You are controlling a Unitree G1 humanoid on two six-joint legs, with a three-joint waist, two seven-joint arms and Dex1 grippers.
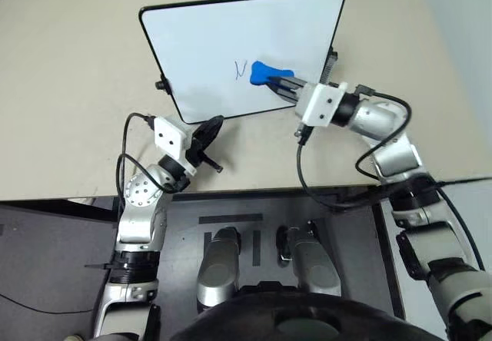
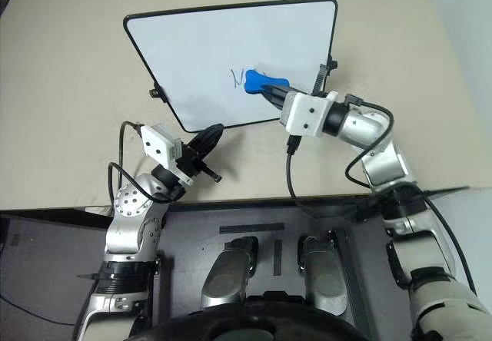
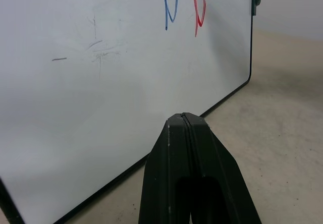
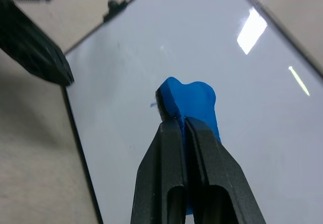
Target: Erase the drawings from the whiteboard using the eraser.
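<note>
The whiteboard (image 1: 223, 41) lies on the table, with a thin black frame. My right gripper (image 1: 278, 84) is shut on the blue eraser (image 1: 270, 72), holding it over the board's right half. In the right wrist view the eraser (image 4: 189, 100) sticks out past the gripper (image 4: 176, 120). The blue drawing (image 1: 241, 69) lies just left of the eraser, which covers the red one from the head views. Both drawings, blue (image 3: 170, 4) and red (image 3: 199, 9), appear in the left wrist view. My left gripper (image 1: 209, 131) is shut and empty at the board's near left edge.
The beige table (image 1: 69, 87) extends around the board, and its near edge runs beneath my arms. Small black knobs (image 1: 161, 85) stick out at the board's sides. Faint grey smudges (image 3: 98, 52) mark the board's left part.
</note>
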